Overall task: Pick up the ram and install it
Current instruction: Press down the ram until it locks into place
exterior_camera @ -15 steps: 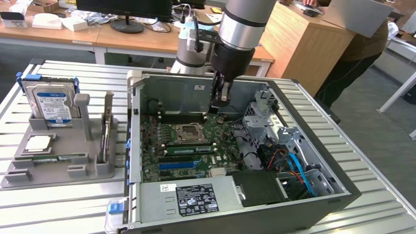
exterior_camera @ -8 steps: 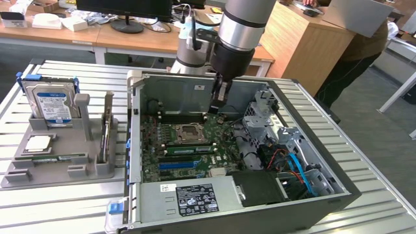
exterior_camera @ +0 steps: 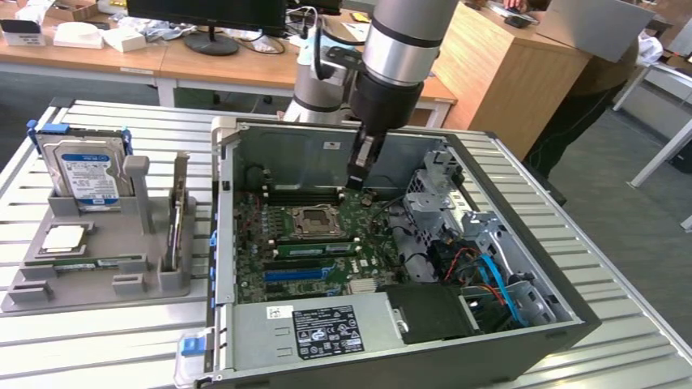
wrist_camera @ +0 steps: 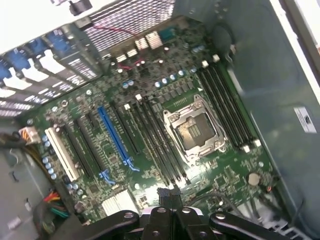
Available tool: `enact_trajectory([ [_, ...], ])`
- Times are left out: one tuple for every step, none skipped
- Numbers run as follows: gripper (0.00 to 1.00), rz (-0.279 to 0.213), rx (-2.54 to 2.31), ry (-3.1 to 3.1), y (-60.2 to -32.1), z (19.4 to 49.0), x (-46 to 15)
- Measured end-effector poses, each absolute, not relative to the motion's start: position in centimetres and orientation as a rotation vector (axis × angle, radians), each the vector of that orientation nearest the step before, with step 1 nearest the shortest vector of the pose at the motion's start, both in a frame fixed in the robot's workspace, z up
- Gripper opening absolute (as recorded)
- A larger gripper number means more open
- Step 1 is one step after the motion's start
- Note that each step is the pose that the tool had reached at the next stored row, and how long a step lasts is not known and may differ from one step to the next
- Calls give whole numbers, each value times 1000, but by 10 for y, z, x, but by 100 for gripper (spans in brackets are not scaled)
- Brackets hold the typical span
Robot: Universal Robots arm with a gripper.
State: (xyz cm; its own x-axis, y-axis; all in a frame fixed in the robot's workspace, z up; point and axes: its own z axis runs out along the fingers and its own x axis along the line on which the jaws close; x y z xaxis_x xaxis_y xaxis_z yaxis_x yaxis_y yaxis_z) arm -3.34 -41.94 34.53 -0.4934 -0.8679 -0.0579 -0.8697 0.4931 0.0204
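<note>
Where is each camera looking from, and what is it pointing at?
Exterior view: sits off the arm, high up, looking down at the open grey computer case on the slatted metal table; the silver-and-black robot arm reaches in.
Wrist view: rides on the arm, looking down into the case; the black pincer, shut, shows.
Both see the green motherboard with its square silver processor socket.

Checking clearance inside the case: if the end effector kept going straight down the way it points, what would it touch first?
Probably the motherboard, near the memory slots beside the empty processor socket. The end effector points down there, though depth is uncertain.
</note>
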Motion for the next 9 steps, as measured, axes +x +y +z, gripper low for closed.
enact_trajectory([
  [10,72,-1536,2693,-419,345,-33],
  [10,71,-1511,2707,-419,345,-33],
  [10,71,-1484,2721,-419,345,-33],
  [10,70,-1460,2734,-419,345,-33],
  [10,70,-1435,2747,-419,344,-33],
  [10,69,-1410,2759,-419,344,-33],
  [10,68,-1385,2771,-419,344,-33],
  [10,68,-1360,2783,-419,344,-33],
  [10,67,-1334,2795,-419,343,-33],
])
